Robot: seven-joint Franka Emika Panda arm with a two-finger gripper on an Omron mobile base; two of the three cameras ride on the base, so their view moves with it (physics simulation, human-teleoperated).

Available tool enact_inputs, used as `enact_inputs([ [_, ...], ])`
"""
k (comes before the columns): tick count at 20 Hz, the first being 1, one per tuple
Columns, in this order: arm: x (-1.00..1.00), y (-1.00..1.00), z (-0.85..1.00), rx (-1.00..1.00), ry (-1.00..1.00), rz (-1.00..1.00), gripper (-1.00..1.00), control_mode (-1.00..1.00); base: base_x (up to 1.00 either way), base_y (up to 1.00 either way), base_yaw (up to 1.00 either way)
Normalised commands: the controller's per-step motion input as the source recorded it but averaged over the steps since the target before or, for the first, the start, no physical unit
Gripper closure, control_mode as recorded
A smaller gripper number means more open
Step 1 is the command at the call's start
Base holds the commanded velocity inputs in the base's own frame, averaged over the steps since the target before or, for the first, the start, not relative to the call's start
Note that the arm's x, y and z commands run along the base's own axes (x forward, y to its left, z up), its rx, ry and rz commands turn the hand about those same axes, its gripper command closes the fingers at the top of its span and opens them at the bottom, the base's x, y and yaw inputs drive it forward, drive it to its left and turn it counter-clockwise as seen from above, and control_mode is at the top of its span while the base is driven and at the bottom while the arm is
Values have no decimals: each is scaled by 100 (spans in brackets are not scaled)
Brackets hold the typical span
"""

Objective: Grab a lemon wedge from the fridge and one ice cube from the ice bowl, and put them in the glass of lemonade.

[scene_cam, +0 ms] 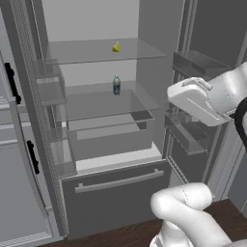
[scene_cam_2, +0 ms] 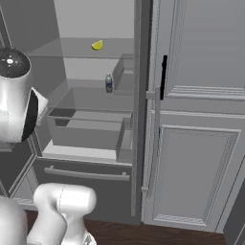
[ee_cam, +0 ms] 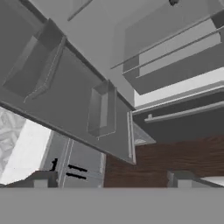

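Left base view
Fridge [scene_cam: 116,193]: both doors stand open; glass shelves, a clear crisper box and a bottom drawer with a bar handle show.
Wedge [scene_cam: 116,47]: lies on the top glass shelf, toward the back, right of the shelf's middle.
Bottle [scene_cam: 116,85]: small and blue-grey with a dark label, upright on the shelf below, almost straight under the wedge.
Arm [scene_cam: 212,94]: its white hand housing hangs in front of the right door's bins, well apart from the wedge and lower than it.
Cabinets [scene_cam: 14,193]: grey panels with black handles, at the left behind the open left door.

Right base view
Wedge [scene_cam_2: 97,45]: on the top shelf, above and a little left of the bottle [scene_cam_2: 108,83].
Fridge [scene_cam_2: 86,174]: the right door is seen edge-on, between the shelves and the cabinets [scene_cam_2: 191,162].
Arm [scene_cam_2: 16,98]: a white link with a dark joint at the left edge, beside the crisper.

Hand view
Gripper [ee_cam: 112,180]: fingertips spread wide, nothing between them.
Fridge [ee_cam: 183,116]: seen tilted; door bins cross the middle, drawer handle at right.
Floor [ee_cam: 175,153]: dark wood, below the drawer.
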Motion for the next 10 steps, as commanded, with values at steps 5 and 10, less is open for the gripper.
enact_inputs([
  [5, -55, -58, 0, -42, -5, -27, -100, -100, 0, 0, 0],
  [10, -16, -43, -19, -9, -2, -11, -100, -100, 0, 0, 0],
])
